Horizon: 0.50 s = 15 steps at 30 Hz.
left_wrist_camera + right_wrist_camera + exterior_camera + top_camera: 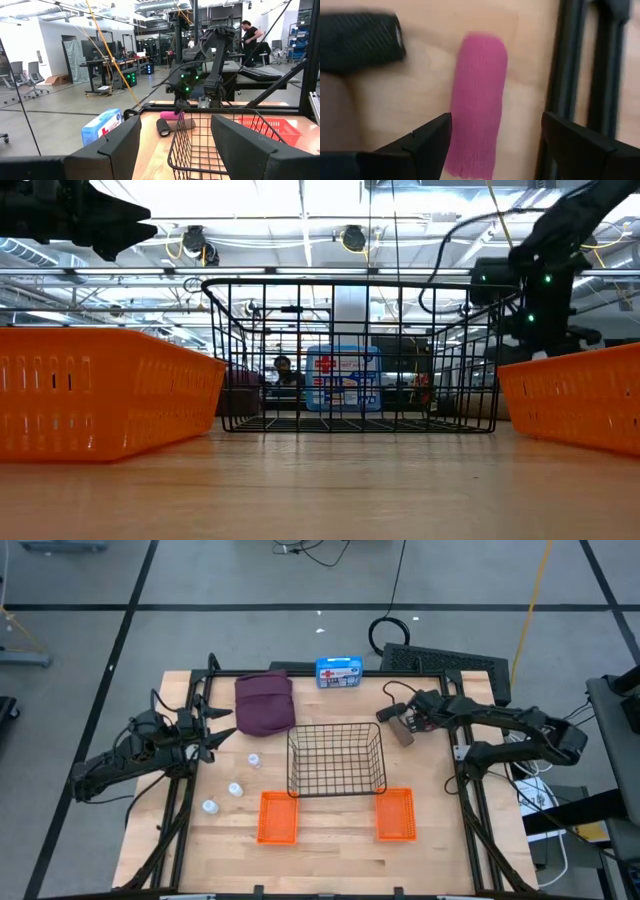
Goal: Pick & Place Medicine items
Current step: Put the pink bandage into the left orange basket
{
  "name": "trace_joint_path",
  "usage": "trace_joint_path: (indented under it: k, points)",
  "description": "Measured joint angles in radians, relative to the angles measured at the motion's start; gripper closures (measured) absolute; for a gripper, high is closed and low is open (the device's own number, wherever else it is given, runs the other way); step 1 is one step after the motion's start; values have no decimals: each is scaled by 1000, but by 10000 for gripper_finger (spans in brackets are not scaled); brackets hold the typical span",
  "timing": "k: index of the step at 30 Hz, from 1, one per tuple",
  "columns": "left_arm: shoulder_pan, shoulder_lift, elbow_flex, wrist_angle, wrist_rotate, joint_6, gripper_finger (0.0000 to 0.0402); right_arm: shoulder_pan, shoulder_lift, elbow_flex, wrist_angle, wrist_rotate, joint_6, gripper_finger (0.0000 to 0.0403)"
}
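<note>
Pink and lying flat on the wooden table [330, 860], the small cylinder [477, 102] is seen directly under the right gripper [492, 145], whose fingers are spread apart with nothing held between them; one end of the cylinder reaches between the fingertips. The dark-grey oblong piece [360, 42] lies just beside it. Both items are found at the far right of the table, to the right of the wire basket [337, 760], which stands at the centre. The left gripper [222, 725] is held above the left side of the table, its fingers parted and empty, beside the maroon pouch [264, 703], which rests at the far left of the basket. Three white bottles [254, 759] [235, 789] [210, 807] are scattered on the left, nearer than the pouch. Two orange trays [278, 817] [395, 814] are set near the front edge, and a blue first-aid box [339, 672] stands at the far edge. A person is visible in the room beyond.
</note>
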Motion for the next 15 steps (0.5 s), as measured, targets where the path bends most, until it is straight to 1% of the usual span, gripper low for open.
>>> trace_joint_path:
  k: [3,7,15]
  points:
    - [0,0,0,0,0,0,151,-16,6,-51,77,-43,-2,110]
    - [0,0,0,0,0,0,151,-17,4,-107,160,-71,-4,110]
    - [0,0,0,0,0,0,151,-17,3,-122,206,-72,-20,114]
